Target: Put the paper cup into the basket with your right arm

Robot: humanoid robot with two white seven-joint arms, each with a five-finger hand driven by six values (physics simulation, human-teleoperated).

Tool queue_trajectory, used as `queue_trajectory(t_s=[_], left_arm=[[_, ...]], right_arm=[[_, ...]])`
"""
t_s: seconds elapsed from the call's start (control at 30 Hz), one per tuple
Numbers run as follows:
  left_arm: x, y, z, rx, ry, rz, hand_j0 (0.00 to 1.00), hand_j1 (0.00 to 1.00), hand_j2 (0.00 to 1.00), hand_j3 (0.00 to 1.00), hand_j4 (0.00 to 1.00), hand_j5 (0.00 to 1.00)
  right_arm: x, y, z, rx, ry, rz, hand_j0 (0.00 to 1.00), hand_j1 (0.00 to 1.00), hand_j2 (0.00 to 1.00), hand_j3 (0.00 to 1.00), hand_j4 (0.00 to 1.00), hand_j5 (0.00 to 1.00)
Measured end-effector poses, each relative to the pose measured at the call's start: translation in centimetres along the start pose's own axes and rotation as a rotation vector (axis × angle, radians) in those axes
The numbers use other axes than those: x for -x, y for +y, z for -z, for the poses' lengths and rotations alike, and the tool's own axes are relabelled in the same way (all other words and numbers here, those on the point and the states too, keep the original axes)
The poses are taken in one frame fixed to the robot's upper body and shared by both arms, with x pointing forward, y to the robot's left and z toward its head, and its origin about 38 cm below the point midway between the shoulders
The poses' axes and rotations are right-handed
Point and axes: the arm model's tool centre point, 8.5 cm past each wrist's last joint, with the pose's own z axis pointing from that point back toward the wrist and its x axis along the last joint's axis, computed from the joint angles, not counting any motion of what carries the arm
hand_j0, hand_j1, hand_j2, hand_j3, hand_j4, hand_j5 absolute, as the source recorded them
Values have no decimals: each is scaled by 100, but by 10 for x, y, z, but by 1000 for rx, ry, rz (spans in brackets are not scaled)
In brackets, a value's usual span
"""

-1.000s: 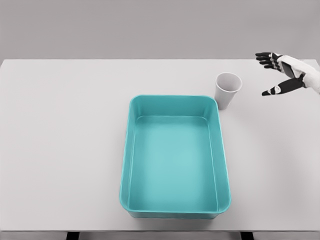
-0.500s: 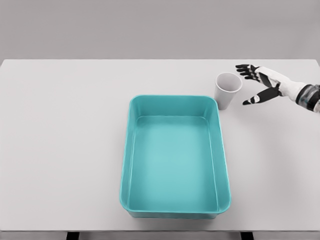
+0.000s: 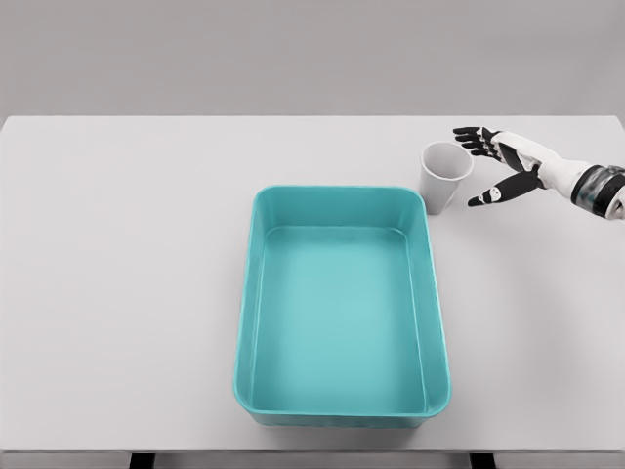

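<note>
Fingers spread, right hand (image 3: 508, 164) hovers just beside the upright cup (image 3: 444, 177), seemingly not touching, behind the basket (image 3: 341, 200).

You get bright, even, soft light; the worktop (image 3: 127, 293) shows no glare, only faint shade beside the basket (image 3: 341, 200). Everything stays sharp.

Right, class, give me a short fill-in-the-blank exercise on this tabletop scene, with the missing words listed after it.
1. The paper cup stands ____ on the table.
2. The basket is ____ in colour and holds nothing.
3. The right hand, fingers spread, is to the ____ of the cup in the picture.
4. The cup stands just beyond the basket's far ____ corner.

Missing words: upright; teal; right; right
</note>
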Motion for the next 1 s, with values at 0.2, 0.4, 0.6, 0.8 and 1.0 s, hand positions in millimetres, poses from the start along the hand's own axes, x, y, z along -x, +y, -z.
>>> queue_trajectory(t_s=[0.2, 0.4, 0.6, 0.8, 1.0], left_arm=[[0, 0, 0, 0, 0, 0, 100, 100, 100, 100, 100, 100], [0, 0, 0, 0, 0, 0, 100, 100, 100, 100, 100, 100], [0, 0, 0, 0, 0, 0, 100, 100, 100, 100, 100, 100], [-1, 0, 0, 0, -2, 0, 100, 100, 100, 100, 100, 100], [0, 0, 0, 0, 0, 0, 100, 100, 100, 100, 100, 100]], right_arm=[[-1, 1, 1, -3, -2, 1, 99, 99, 99, 99, 99, 99], [-3, 2, 3, -4, -3, 6, 100, 100, 100, 100, 100, 100], [-5, 7, 9, -13, -13, 12, 100, 100, 100, 100, 100, 100], [-7, 11, 13, -20, -19, 15, 100, 100, 100, 100, 100, 100], [-8, 14, 16, -28, -23, 15, 100, 100, 100, 100, 100, 100]])
